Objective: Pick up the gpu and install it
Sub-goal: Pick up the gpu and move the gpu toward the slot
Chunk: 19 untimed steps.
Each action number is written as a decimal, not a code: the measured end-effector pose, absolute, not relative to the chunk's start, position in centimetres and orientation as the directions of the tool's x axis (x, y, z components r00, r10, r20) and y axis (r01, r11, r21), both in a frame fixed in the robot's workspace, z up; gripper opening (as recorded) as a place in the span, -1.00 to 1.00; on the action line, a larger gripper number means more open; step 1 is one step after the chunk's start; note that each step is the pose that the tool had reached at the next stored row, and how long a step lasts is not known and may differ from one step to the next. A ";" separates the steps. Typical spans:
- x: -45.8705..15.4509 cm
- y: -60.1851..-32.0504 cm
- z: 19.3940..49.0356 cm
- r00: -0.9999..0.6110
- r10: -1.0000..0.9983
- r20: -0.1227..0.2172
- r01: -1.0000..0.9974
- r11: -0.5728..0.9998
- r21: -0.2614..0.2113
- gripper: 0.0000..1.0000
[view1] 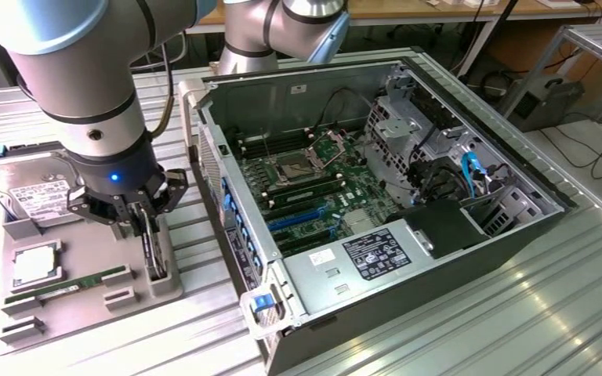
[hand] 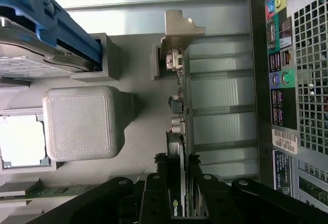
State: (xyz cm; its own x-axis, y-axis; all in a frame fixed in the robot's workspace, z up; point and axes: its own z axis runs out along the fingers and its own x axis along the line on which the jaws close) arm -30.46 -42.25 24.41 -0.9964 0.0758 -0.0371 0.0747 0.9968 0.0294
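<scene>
My one claw (view1: 146, 225) is clamped on the single gpu (view1: 157, 254), standing on edge in the grey tray (view1: 92, 251), exterior view's lower left; one RAM stick (view1: 71, 283) lies beside.

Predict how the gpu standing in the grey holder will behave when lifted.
Probably stiff: the gpu is a flat board with a metal bracket. Unlikely to tip if released, since the grey holder keeps it upright on its thin edge. Exposed parts suggest fragility where the gripper clamps it.
</scene>
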 end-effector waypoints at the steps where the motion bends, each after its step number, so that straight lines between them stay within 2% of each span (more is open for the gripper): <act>1: -30.5 -42.2 24.4 -0.996 0.076 -0.037 0.075 0.997 0.029 -0.47; 12: -30.4 -42.3 24.6 -0.999 -0.003 -0.036 -0.004 1.000 0.030 -0.47; 19: -30.4 -42.4 26.5 -0.999 -0.003 -0.035 -0.004 0.999 0.032 -0.47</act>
